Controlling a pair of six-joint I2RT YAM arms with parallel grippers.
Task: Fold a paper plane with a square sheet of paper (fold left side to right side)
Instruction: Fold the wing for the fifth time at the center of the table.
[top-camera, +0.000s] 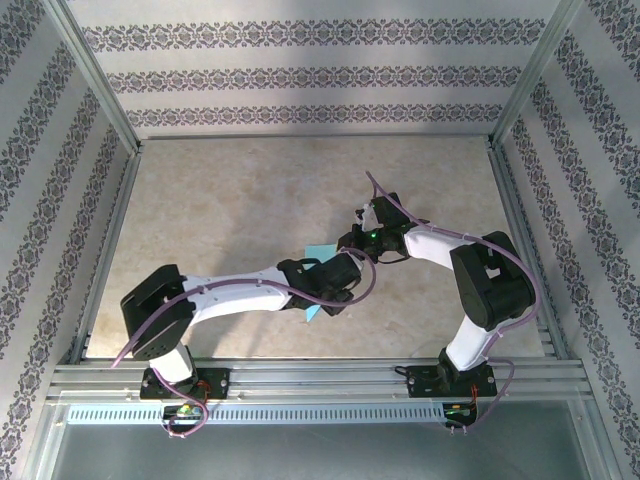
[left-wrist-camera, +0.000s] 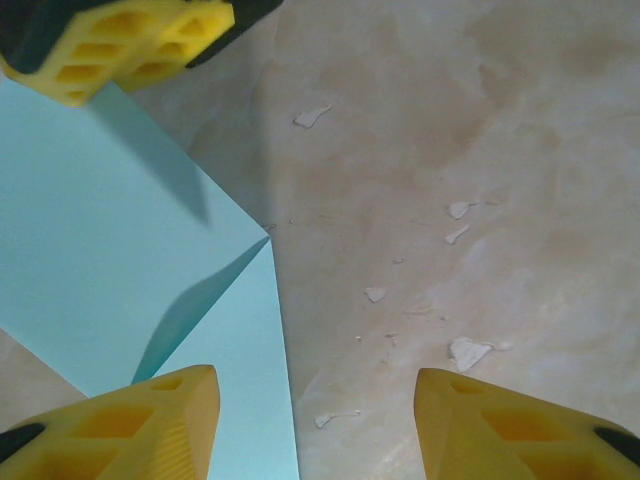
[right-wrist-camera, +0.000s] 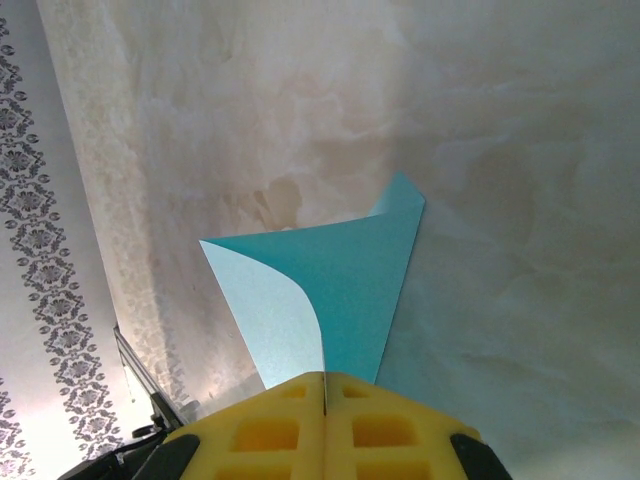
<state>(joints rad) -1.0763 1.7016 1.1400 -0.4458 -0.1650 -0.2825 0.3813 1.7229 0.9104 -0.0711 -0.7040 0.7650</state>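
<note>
From above, most of the sheet of paper (top-camera: 320, 250) is hidden under the left arm (top-camera: 250, 290); two small bits are seen. At the left wrist, it is cut off by the left and bottom edges. Its near end is hidden between the closed fingers of the right gripper (right-wrist-camera: 323, 380), themselves cropped below.

Open table (top-camera: 230, 190) lies along the far and left sides, bounded by patterned walls (top-camera: 300, 75). At centre the left arm (top-camera: 240, 293) and right arm (top-camera: 440, 245) converge over the square sheet of paper (top-camera: 318, 250), blocking passage; bare surface shows between the parted fingers of the left gripper (left-wrist-camera: 315, 420).
</note>
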